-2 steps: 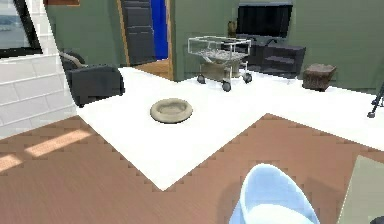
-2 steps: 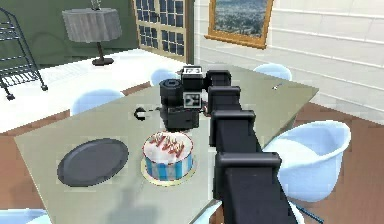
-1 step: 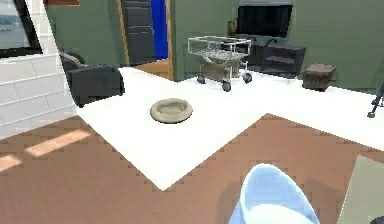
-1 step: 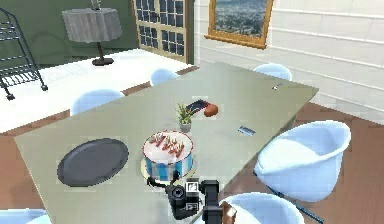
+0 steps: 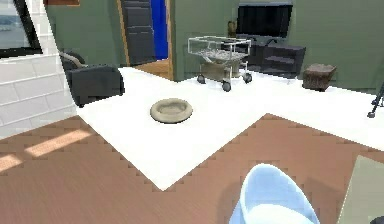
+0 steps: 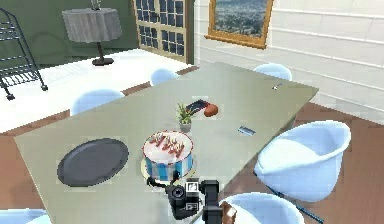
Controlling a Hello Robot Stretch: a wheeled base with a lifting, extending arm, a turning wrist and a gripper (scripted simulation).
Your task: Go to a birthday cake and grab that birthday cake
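The birthday cake [image 6: 168,153], round with white icing, a blue striped side and candles on top, stands on the grey-green dining table [image 6: 270,95] near its front edge in the arm side view. The gripper [image 6: 174,188] shows at the picture's bottom, at the end of the dark arm [image 6: 212,206], right at the cake's near side. I cannot tell whether it touches the cake or holds anything.
On the table lie a dark round plate [image 6: 92,161], a small potted plant [image 6: 184,116] and a reddish item [image 6: 210,109]. Light blue chairs [image 6: 300,155] ring the table. Ahead, a pet bed [image 5: 171,110] lies on a white rug, with a wire cart [image 5: 222,60], TV [image 5: 265,20] and armchair [image 5: 95,80].
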